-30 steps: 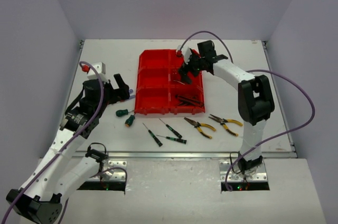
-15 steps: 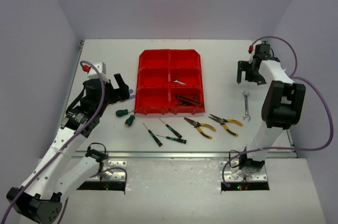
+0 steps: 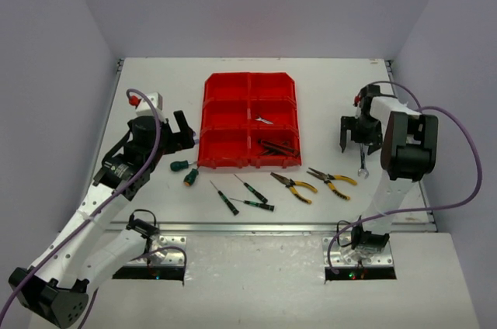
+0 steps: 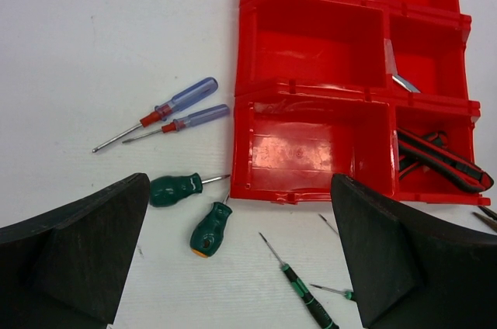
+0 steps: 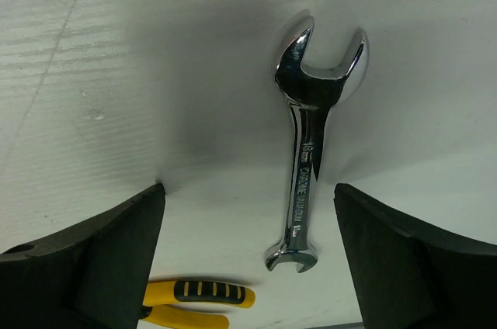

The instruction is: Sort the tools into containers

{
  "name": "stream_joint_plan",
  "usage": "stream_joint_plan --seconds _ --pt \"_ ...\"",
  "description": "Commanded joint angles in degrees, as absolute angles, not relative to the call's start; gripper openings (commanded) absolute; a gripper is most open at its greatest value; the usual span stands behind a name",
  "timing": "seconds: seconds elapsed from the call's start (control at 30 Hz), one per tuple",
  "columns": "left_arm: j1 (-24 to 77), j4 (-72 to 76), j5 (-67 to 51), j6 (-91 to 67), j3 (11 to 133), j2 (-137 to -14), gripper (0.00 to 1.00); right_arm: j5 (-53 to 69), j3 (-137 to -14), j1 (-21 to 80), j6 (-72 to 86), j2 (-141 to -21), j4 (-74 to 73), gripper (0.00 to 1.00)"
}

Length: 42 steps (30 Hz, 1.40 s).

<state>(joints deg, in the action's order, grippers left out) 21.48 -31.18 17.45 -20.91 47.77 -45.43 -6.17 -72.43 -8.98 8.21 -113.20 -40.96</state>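
The red bin block (image 3: 233, 119) sits mid-table, also in the left wrist view (image 4: 311, 150). It holds a small silver wrench (image 3: 264, 120) and red/black pliers (image 3: 276, 147). My right gripper (image 3: 353, 137) is open and empty over a silver wrench (image 3: 362, 156) lying right of the bin. In the right wrist view the wrench (image 5: 303, 166) lies between my open fingers (image 5: 248, 205). My left gripper (image 3: 183, 133) is open and empty left of the bin. Below it (image 4: 241, 212) lie two blue screwdrivers (image 4: 175, 108) and two stubby green screwdrivers (image 4: 177, 189).
Three thin green/black screwdrivers (image 3: 237, 195) and two yellow-handled pliers (image 3: 293, 186) (image 3: 332, 181) lie in front of the bin. One yellow handle (image 5: 202, 294) shows near the wrench's lower end. Grey walls stand on both sides and at the back of the table.
My right arm left the bin, where a small wrench now lies, swung to the right side of the table and came down over the other wrench. The left gripper shifted slightly.
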Motion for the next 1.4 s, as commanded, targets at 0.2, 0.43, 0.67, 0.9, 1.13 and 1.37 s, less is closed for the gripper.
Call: stream_joint_plan --seconds 0.2,0.43,0.67,0.9,1.13,1.37 --pt "22.59 -29.71 16.62 -21.09 48.68 -45.00 1.00 -0.18 -67.45 -12.66 5.67 -113.88 -41.31 0.59" --pt "22.59 -29.50 16.19 -20.97 48.52 -44.44 1.00 4.70 -67.53 -12.57 3.38 -114.61 -39.41 0.15" --pt "22.59 -29.23 15.96 -20.92 48.34 -43.68 1.00 14.48 -64.82 -10.71 2.57 -105.53 -29.29 0.00" --pt "22.59 -29.00 15.75 -20.83 48.18 -43.53 1.00 18.80 -61.30 -10.21 2.43 -95.48 -19.69 0.00" --pt "22.59 -28.92 16.00 -20.83 48.24 -43.92 1.00 21.69 -62.18 -7.79 0.89 -91.05 -15.59 0.00" --pt "22.59 -28.74 15.94 -20.83 48.05 -43.72 1.00 25.56 -71.10 6.48 -13.47 -93.22 -9.61 0.02"
